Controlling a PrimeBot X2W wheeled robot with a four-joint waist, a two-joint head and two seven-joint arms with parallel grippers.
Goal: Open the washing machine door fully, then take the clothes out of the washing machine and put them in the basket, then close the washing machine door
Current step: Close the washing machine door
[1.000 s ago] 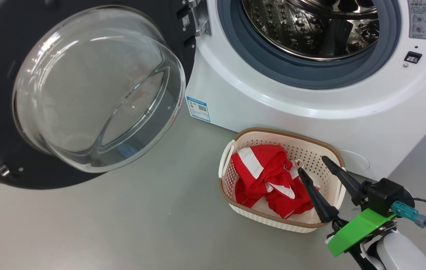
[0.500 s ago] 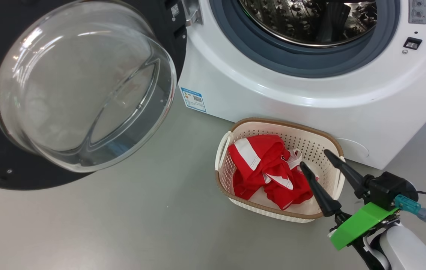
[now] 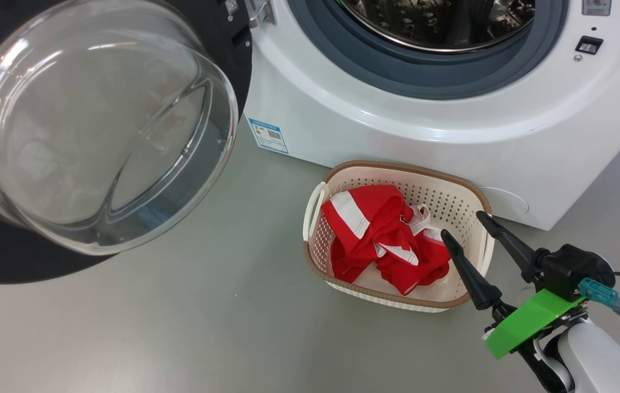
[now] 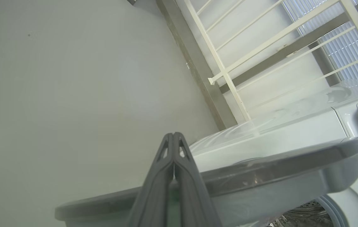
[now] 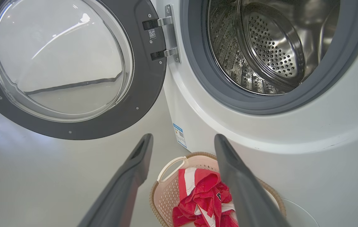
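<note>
Right gripper point(image 3: 461, 225): my fingers spread wide, empty, slanting above the basket point(image 3: 397, 166).
Left gripper point(image 4: 173, 136): my fingers pressed together, pointing past the washing machine door point(image 4: 276, 170) edge.

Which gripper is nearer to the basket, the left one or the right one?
Right. The right gripper hangs open beside the rim of the basket; the left gripper, shut, is up by the edge of the washing machine door.
</note>
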